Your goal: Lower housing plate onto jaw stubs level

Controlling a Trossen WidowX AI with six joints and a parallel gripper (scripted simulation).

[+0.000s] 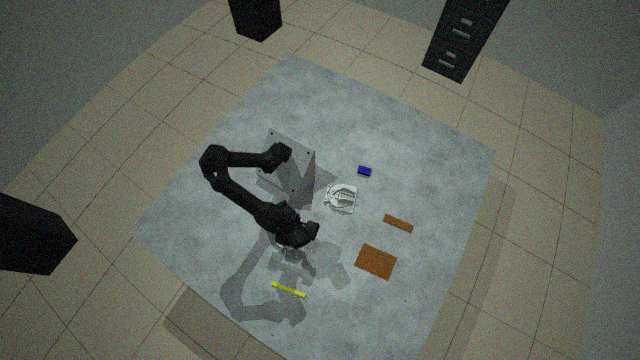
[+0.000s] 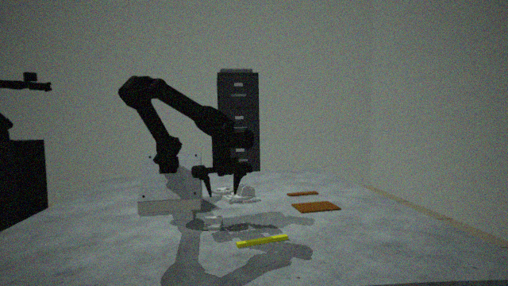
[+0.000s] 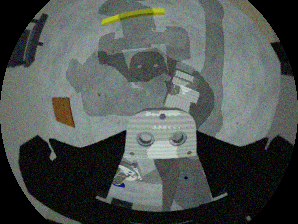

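- Small marks run across a pale two-holed plate (image 3: 161, 125) in the wrist view, too blurred to read; pale label spots on the dark filing cabinet (image 1: 457, 42) (image 2: 238, 119) are equally illegible, and no brand can be made out.
- The pincer (image 1: 299, 240) (image 2: 223, 194) (image 3: 160, 135), its fingers fairly wide apart, grips a pale piece (image 2: 223, 191) above the worktop (image 1: 400, 135) (image 2: 377, 238) (image 3: 250, 80), center of the exterior frame; whether this is the housing plate cannot be told.
- A white slotted assembly (image 1: 341, 197) (image 2: 247, 194) (image 3: 129, 172) sits right of and above the pincer in the top view, apart from it; lower left of center in the wrist frame.
- Pale stepped parts (image 2: 214, 222) (image 3: 184, 92) lie below the pincer in the exterior view, their details lost in shadow.
- A yellow bar (image 1: 288, 289) (image 2: 262, 241) (image 3: 132, 16) rests at lower center of the top frame, two orange-brown slabs (image 1: 376, 261) (image 2: 316, 206) (image 3: 63, 111) at right.
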